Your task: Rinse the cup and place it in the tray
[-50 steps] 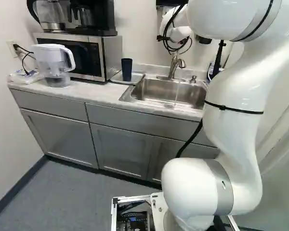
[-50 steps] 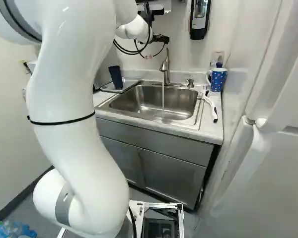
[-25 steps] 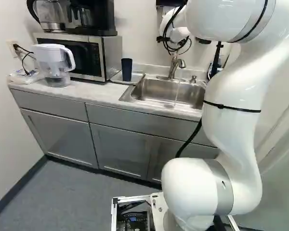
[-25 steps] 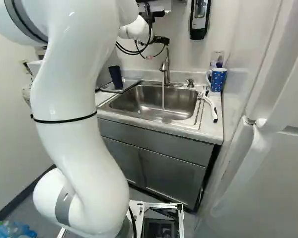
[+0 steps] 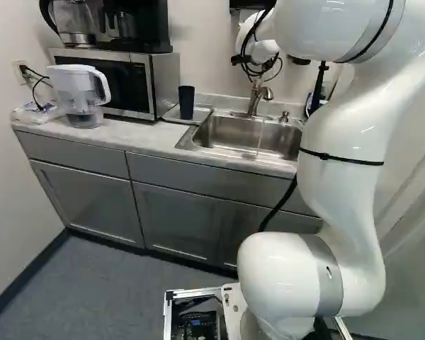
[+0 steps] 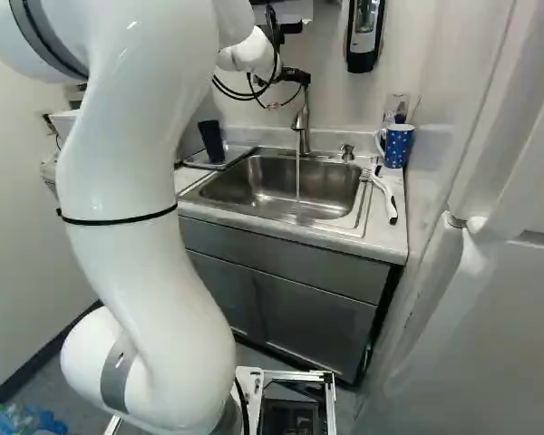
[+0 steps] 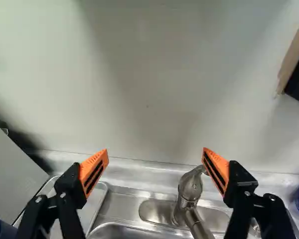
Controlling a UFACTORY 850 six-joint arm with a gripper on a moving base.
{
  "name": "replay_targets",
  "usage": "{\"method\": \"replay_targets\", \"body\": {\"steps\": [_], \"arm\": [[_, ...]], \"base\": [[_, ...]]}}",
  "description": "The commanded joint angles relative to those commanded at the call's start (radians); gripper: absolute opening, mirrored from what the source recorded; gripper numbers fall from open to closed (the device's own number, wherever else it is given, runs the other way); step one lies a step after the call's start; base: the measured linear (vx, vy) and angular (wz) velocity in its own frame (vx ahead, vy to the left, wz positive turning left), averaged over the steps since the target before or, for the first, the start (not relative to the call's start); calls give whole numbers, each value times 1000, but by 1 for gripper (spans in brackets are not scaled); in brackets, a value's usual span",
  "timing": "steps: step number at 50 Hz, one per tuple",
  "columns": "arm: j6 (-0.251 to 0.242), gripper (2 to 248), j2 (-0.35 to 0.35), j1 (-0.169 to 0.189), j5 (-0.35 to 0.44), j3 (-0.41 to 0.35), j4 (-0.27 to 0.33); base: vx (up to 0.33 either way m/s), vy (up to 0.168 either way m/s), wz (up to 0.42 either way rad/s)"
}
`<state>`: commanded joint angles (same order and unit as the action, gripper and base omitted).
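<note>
Arm [image 6: 131,163]: white, extended above the sink [image 6: 349,220], its fingers [image 6: 296,74] spread wide near the running tap [image 6: 304,127], facing the wall [image 7: 149,74]. Cup [image 5: 186,103]: dark blue, stood in the tray [image 5: 202,113] beside the sink.

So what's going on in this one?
A white robot arm has its black gripper with orange pads open near the silver metal faucet, holding nothing. Water is running into the steel sink. The dark blue cup stands on the grey tray beside the sink, so the placing looks done; whether it was rinsed, these views can't tell.
</note>
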<state>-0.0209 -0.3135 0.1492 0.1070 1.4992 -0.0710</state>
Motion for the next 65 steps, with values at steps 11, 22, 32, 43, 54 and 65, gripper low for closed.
{"method": "replay_targets", "body": {"steps": [11,22,32,43,54,65], "arm": [[0,247,0,0,0,0,0],[0,247,0,0,0,0,0],[0,247,0,0,-7,0,0],[0,247,0,0,-35,0,0],[0,247,0,0,-71,0,0],[0,247,2,0,-107,-2,0]], "base": [[0,0,0],[0,0,0],[0,0,0],[0,0,0],[0,0,0],[0,0,0]]}}
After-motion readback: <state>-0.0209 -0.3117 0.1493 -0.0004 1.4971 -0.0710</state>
